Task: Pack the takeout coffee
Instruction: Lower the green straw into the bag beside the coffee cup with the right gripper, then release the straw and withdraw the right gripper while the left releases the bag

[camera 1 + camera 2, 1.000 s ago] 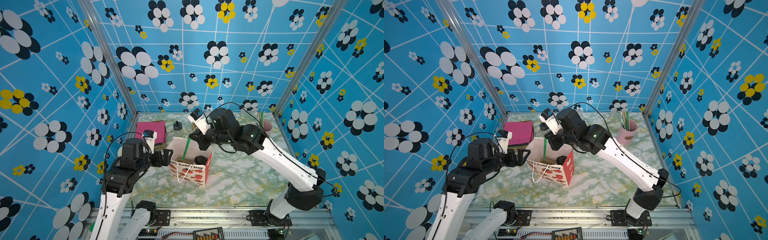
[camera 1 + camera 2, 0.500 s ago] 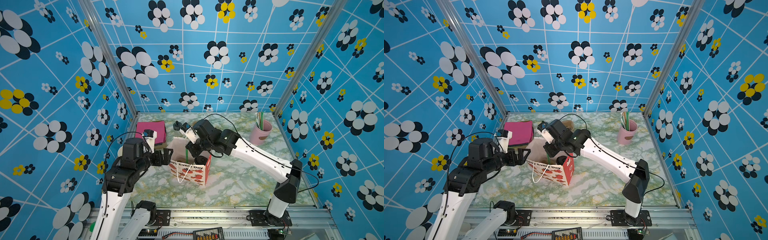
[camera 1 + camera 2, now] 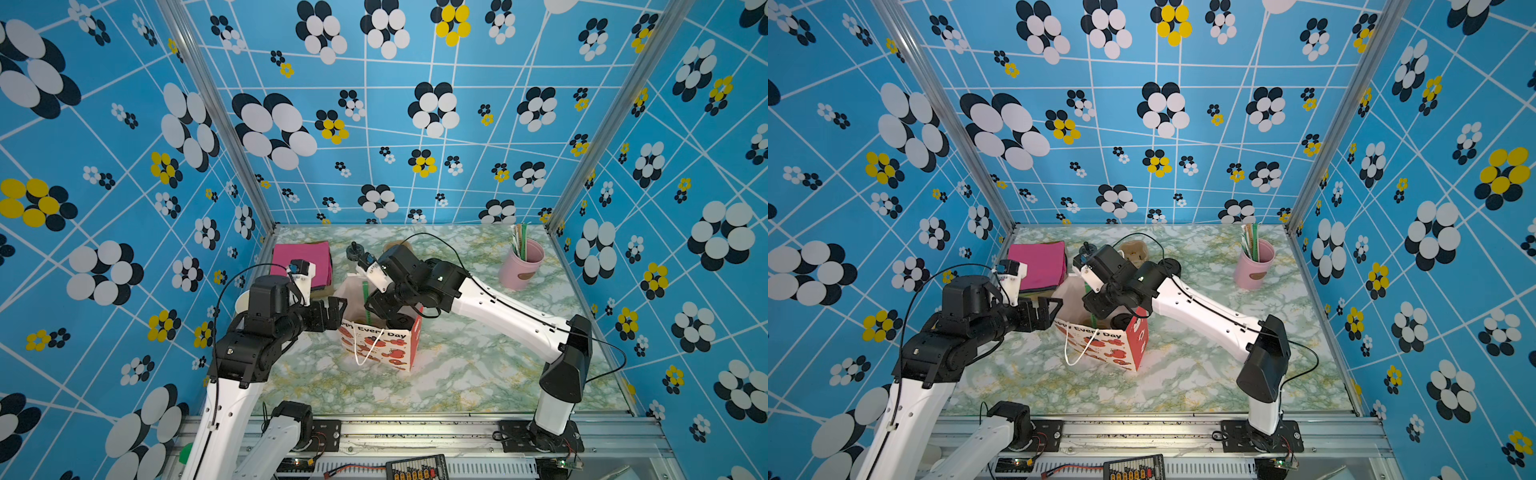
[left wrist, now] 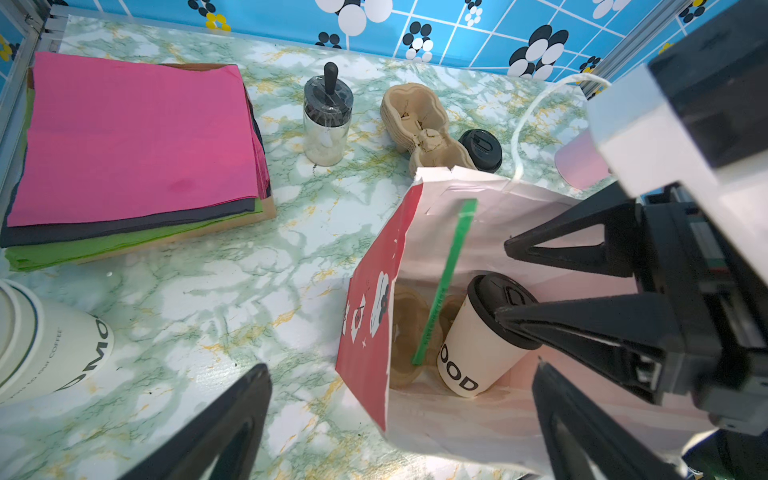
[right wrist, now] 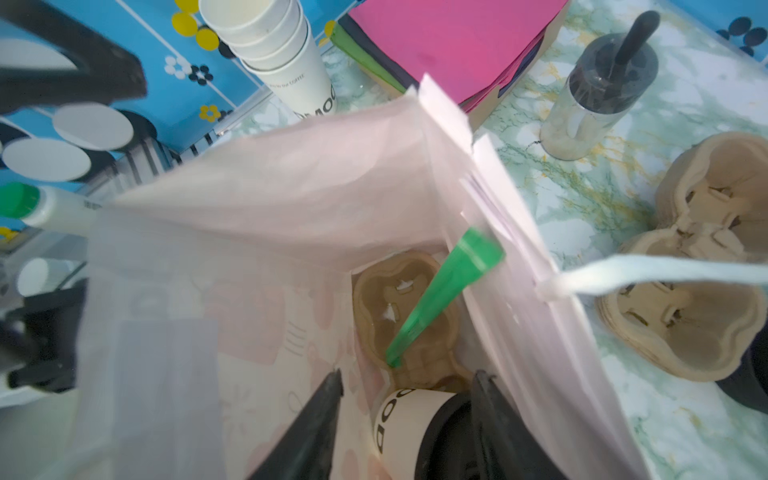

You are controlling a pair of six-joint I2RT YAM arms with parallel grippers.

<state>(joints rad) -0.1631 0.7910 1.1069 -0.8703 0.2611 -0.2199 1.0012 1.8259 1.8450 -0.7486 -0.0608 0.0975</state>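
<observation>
The takeout coffee (image 4: 478,349), a white cup with dark lettering and a black lid (image 4: 505,297), leans tilted inside the red and white paper bag (image 3: 376,347), beside a brown cup carrier (image 5: 390,299) and a green straw (image 4: 446,278). My right gripper (image 5: 409,374) reaches down into the bag and stands open. Its fingers are above the cup, near the green straw. My left gripper (image 4: 401,368) is open at the bag's left rim (image 3: 1061,320), with the bag's corner between its fingers.
A pink napkin stack (image 3: 301,257) lies at the back left. Behind the bag are a sugar jar (image 4: 326,120), stacked brown carriers (image 4: 415,120) and black lids (image 4: 482,145). Lidless white cups (image 5: 274,50) stand on the left. A pink straw holder (image 3: 521,266) stands at the back right.
My right arm has come down into the bag with the green straw, and its jaws have opened off the straw. The left arm has not moved.
</observation>
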